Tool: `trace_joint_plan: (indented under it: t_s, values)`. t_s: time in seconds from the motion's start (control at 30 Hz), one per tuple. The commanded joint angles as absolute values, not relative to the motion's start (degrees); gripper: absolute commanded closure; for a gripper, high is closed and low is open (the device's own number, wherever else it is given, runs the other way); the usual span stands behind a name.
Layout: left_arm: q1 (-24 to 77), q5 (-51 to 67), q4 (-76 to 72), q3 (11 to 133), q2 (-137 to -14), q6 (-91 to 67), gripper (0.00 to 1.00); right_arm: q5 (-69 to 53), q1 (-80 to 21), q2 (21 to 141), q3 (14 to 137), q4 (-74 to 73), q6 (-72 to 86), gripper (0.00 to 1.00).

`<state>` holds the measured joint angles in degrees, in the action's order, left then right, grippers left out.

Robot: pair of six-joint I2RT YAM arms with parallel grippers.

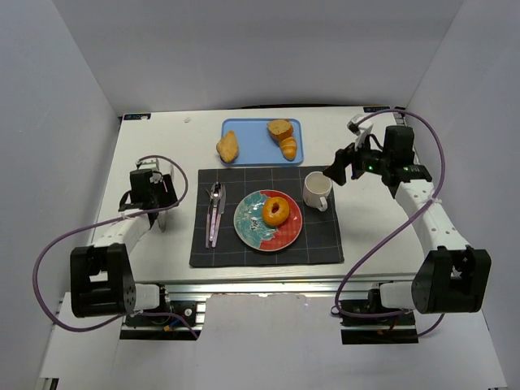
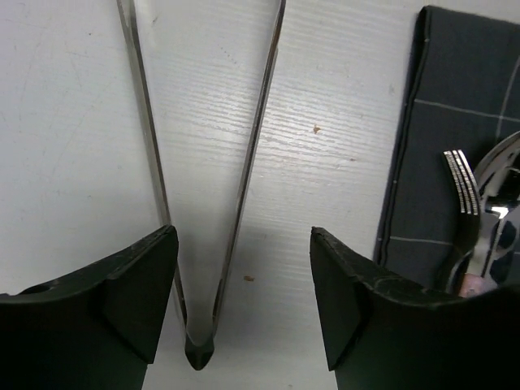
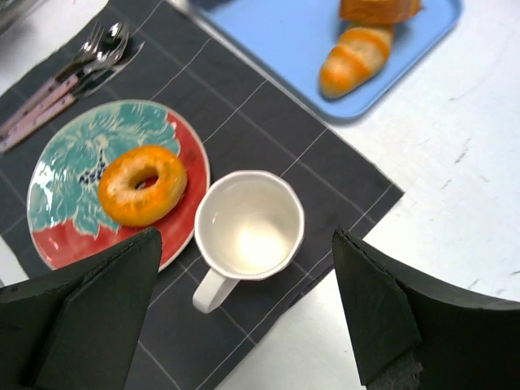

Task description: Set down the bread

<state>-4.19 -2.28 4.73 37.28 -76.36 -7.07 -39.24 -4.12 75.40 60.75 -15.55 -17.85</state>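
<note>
The bread [image 1: 275, 211] [image 3: 142, 184], a small golden-orange ring bun, lies on the right half of the teal and red plate [image 1: 248, 231] [image 3: 65, 162], free of both grippers. My left gripper [image 1: 161, 203] [image 2: 244, 268] hangs open over the bare table left of the mat. Metal tongs [image 2: 244, 162] lie flat below it, their hinge end between my jaws and close to the left finger, with neither finger pressing on them. My right gripper [image 1: 341, 166] [image 3: 246, 244] stands wide open above the white mug [image 1: 317, 189] [image 3: 248, 223], holding nothing.
A dark checked placemat [image 1: 325, 236] [image 3: 268, 122] carries the plate, the mug and cutlery [image 1: 215, 207] [image 2: 467, 203] at its left edge. Behind it a blue tray [image 1: 252, 142] [image 3: 284, 41] holds a croissant [image 1: 288, 149] [image 3: 353, 61], a cut roll [image 1: 280, 128] and another pastry [image 1: 228, 146].
</note>
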Motion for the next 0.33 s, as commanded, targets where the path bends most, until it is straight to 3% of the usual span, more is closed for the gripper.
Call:
trace_joint_plan:
  t_s: [0.0, 0.13, 0.2, 0.3]
  values:
    - [-4.6, -0.5, 5.2, 37.3, -72.3, -9.0, 0.24, -35.8, -3.9, 76.1, 65.6, -13.2, -13.6, 0.11]
    - [-4.6, 0.5, 6.7, 38.7, -67.3, -11.9, 0.15, -33.9, -3.9, 77.9, 68.9, -13.4, -9.6, 0.11]
    - [-4.6, 4.0, 6.1, 39.2, -63.3, -13.9, 0.02, -33.9, -3.9, 79.1, 71.0, -13.8, -7.3, 0.10]
    - [-4.6, 9.0, 2.9, 39.1, -59.4, -19.2, 0.02, -36.6, -4.0, 80.3, 72.5, -13.9, -5.8, 0.11]
